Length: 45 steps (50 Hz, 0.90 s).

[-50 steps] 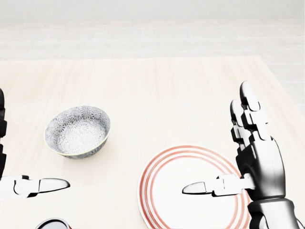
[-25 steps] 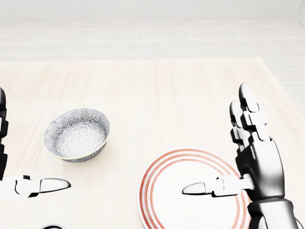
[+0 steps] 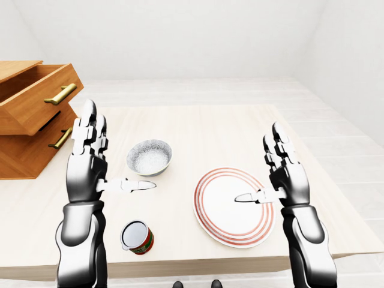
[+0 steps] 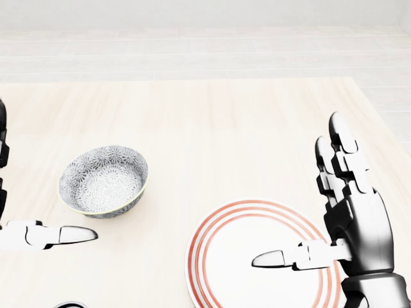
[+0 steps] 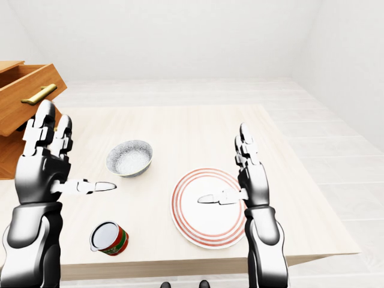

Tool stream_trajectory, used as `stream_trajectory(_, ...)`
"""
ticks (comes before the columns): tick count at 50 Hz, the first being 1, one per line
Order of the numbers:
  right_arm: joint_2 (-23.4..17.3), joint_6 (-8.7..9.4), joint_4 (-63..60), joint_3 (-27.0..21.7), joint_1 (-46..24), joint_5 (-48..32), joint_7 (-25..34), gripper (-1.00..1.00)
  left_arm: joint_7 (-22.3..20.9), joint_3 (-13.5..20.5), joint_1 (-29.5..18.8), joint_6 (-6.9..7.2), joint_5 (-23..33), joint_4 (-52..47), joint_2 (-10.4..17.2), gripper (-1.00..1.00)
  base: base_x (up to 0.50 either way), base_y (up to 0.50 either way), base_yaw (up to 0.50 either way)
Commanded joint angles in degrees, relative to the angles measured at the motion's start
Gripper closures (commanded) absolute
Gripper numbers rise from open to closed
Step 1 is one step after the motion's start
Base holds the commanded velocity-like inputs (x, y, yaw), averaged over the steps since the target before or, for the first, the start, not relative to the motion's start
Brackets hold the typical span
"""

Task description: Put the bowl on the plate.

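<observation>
While the round, patterned bowl (image 4: pixel 104 181) sat beside the thumb of the left hand (image 3: pixel 84 174), the flat, red-ringed plate (image 3: pixel 225 219) lay under the thumb of the right hand (image 4: pixel 353 224). Both hands stood upright, fingers (image 3: pixel 89 115) spread open.

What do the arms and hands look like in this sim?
The left arm and right arm are glossy silver-grey shells with black gaps at the joints, and the forearms are thick and rounded. The left hand and right hand match: four blocky, segmented fingers each, with rounded tips and a partly white thumb. No cables, markings or sleeves show.
</observation>
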Motion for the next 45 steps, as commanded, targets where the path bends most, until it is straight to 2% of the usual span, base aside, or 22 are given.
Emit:
stream_trajectory(1,-0.09,0.0,-0.89,-0.99,0.85,0.51,1.06,-1.0,-1.39,-1.76,-3.86,0.0,7.17,3.48,3.39,-1.0,0.0,0.0,0.0)
stream_trajectory(6,0.16,0.0,-0.59,-1.24,0.58,0.53,1.03,-1.0,-1.83,-3.01,-5.27,0.0,13.19,5.63,4.09,-1.0,0.0,0.0,0.0)
stream_trajectory(10,0.39,0.0,1.5,-0.76,0.11,0.08,0.66,-1.0,-3.14,-2.46,-7.5,0.0,15.05,7.18,4.45,-1.0,0.0,0.0,0.0)
stream_trajectory(14,0.24,0.0,2.59,-0.93,0.11,0.4,0.83,-1.0,-2.54,-2.6,-8.09,0.0,17.41,9.34,4.65,-1.0,0.0,0.0,0.0)
stream_trajectory(18,-0.17,0.0,3.83,-1.81,-0.27,1.25,1.21,-1.0,-3.07,-4.11,-10.64,0.0,21.68,10.24,5.57,-1.0,0.0,0.0,0.0)
stream_trajectory(24,-0.37,0.0,4.38,-2.33,-0.16,1.61,1.46,-1.0,-3.13,-5.31,-11.72,0.0,26.88,12.15,5.7,-1.0,0.0,0.0,0.0)
stream_trajectory(25,-0.38,0.0,4.43,-2.4,-0.12,1.66,1.5,-1.0,-2.31,-5.49,-11.07,0.0,27.65,13.27,5.64,-1.0,0.0,0.0,0.0)
stream_trajectory(33,-0.55,0.0,7.8,-2.92,-0.97,1.68,1.25,-1.0,-3.59,-5.39,-11.05,0.0,33.52,13.36,6.1,-1.0,0.0,0.0,0.0)
stream_trajectory(37,-0.43,0.0,6.9,-2.62,-0.58,1.59,1.02,-1.0,-4.47,-5.99,-10.84,0.0,37.07,14.34,6.97,-1.0,0.0,0.0,0.0)
stream_trajectory(38,-0.39,0.0,6.71,-2.51,-0.49,1.49,0.94,-1.0,-6.38,-6.2,-11.61,0.0,38.76,13.22,7.55,-1.0,0.0,0.0,0.0)
stream_trajectory(41,-0.32,0.0,6.5,-2.36,-0.28,1.17,0.69,-1.0,-7.7,-5.71,-11.15,0.0,40.83,12.52,7.33,-1.0,0.0,0.0,0.0)
stream_trajectory(45,-0.29,0.0,6.17,-2.24,-0.08,0.97,0.58,-1.0,-7.44,-5.48,-9.42,0.0,43.93,12.55,7.16,-1.0,0.0,0.0,0.0)
